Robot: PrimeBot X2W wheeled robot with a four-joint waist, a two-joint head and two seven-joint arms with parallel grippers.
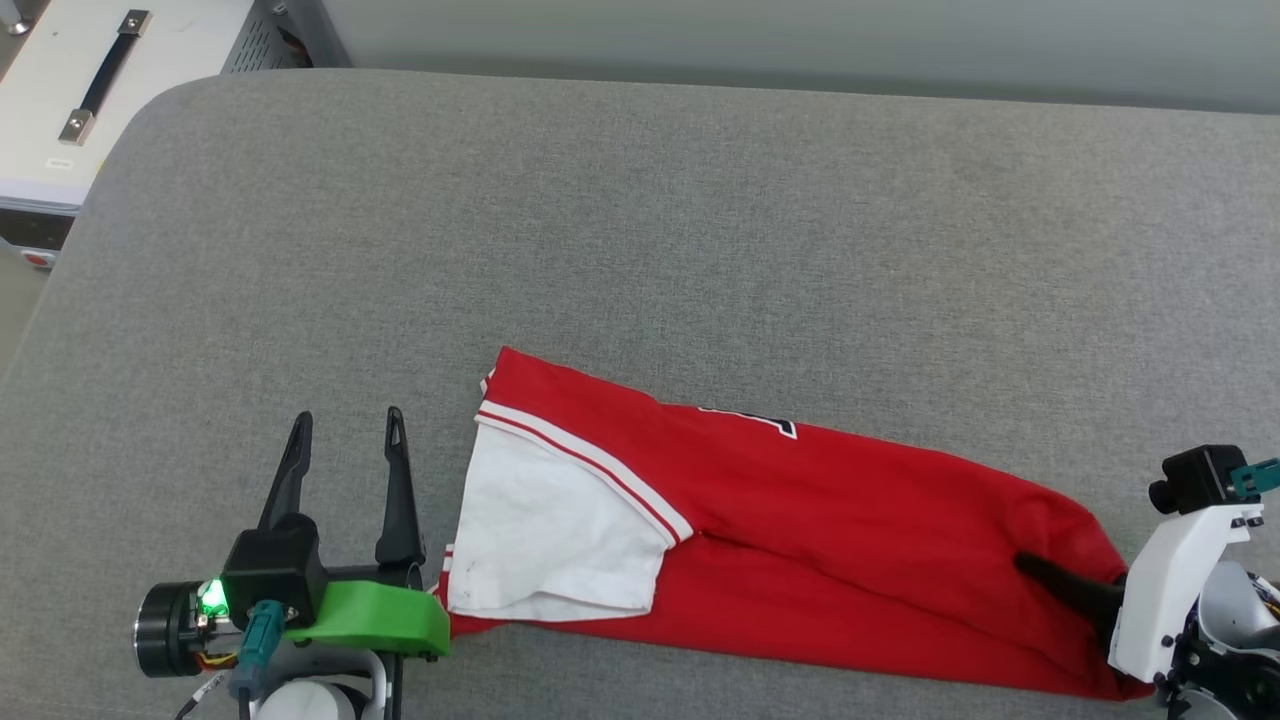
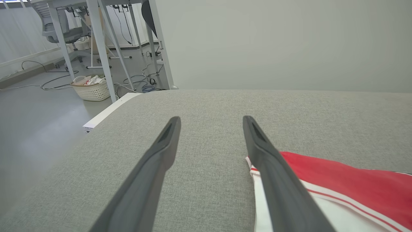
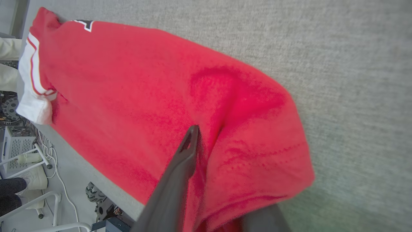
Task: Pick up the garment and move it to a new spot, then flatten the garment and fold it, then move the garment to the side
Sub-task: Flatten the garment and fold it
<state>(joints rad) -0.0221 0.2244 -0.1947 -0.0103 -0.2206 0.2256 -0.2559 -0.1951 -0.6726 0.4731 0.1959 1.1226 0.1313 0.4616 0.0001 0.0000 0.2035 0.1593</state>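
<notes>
Garment lies folded into a long strip near the front edge of the grey counter, with the white sleeve at the robot's left end. Left pincer is spread wide with nothing in it, and sits just beside the sleeve edge (its right finger runs along that edge in the left wrist view). Right pincer is at the far red end, closing on the garment, with one finger on top and the other under the fold.
</notes>
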